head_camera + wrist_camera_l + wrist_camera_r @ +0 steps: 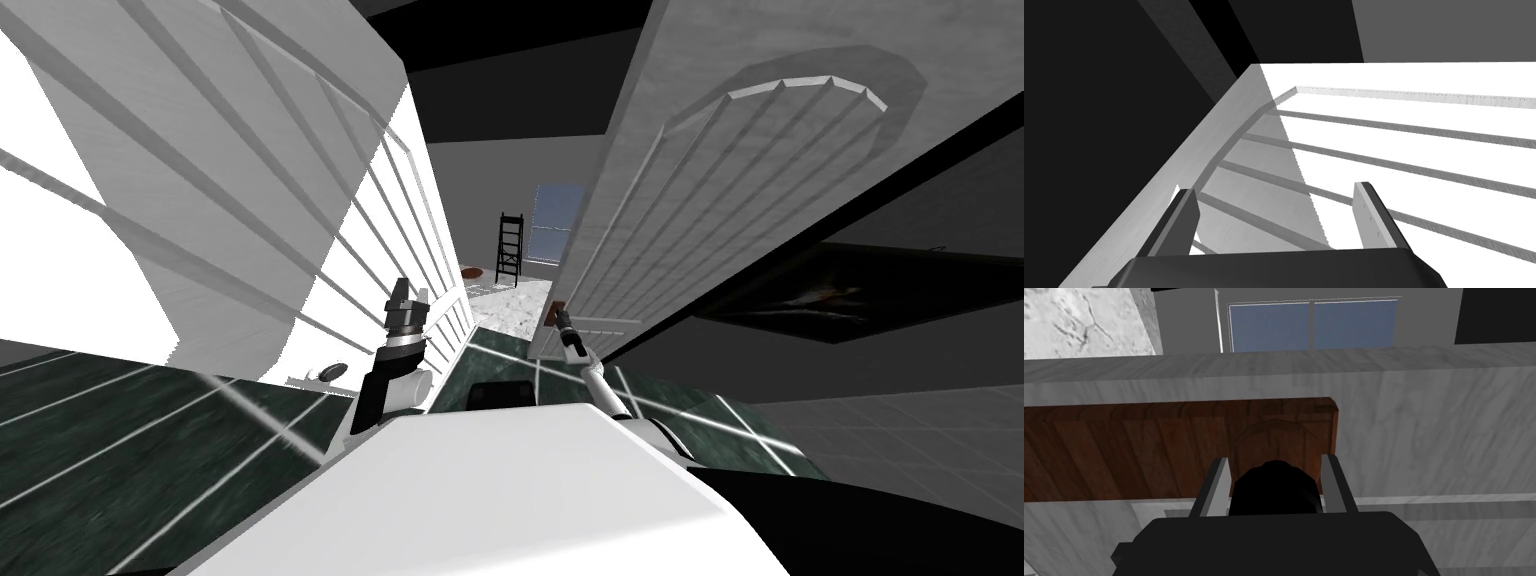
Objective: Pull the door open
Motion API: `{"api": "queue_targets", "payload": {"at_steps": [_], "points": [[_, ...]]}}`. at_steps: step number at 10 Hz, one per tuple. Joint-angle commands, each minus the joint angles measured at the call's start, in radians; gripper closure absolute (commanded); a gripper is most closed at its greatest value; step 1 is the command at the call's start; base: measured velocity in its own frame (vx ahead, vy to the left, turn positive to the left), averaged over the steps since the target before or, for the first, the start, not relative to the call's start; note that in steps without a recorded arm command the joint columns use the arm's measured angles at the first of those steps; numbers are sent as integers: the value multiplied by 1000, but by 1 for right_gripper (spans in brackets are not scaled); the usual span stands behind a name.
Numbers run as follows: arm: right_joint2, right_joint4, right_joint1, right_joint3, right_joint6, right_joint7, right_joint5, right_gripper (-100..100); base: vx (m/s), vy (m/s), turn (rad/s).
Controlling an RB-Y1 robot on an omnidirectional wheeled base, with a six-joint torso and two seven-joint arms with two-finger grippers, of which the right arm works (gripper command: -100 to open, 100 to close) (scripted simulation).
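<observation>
Clamping both sides of the black round knob [1274, 488], the right gripper [1275, 459] has it midway between its fingers, on the brown wooden plate [1124, 448] of the grey panelled door [1434, 438]; the left gripper [1276, 190] gapes empty.

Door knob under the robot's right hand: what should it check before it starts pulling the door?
1. Right gripper around the black knob: ok, one finger on each side.
2. Fingers closed on the knob: ok, they sit against its sides.
3. Knob attached to the right part: ok, it sits on a brown wooden plate on the grey door.
4. Door free to move: ok, it is ajar, and the gap shows a black ladder beyond.
5. Left gripper out of the way: ok, it is open, held up by a white panelled surface, apart from the door.
6. Space behind the robot to back up: cannot tell.
</observation>
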Motion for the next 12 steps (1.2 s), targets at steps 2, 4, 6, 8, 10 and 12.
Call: {"api": "queue_targets", "payload": {"at_steps": [2,4,6,8,10,12], "points": [[-25,-20,16,29,-11,-26,0,100,-219,-97,125],[-46,-34,29,51,-20,-47,-1,100,-225,-107,121],[-65,-47,40,72,-28,-66,-1,100,-198,-111,112],[-84,-59,52,93,-36,-85,-2,100,-234,-88,109],[-99,-69,66,117,-48,-100,-1,100,-129,-64,76],[-126,-86,84,139,-65,-122,-2,100,-232,-118,135]]}}
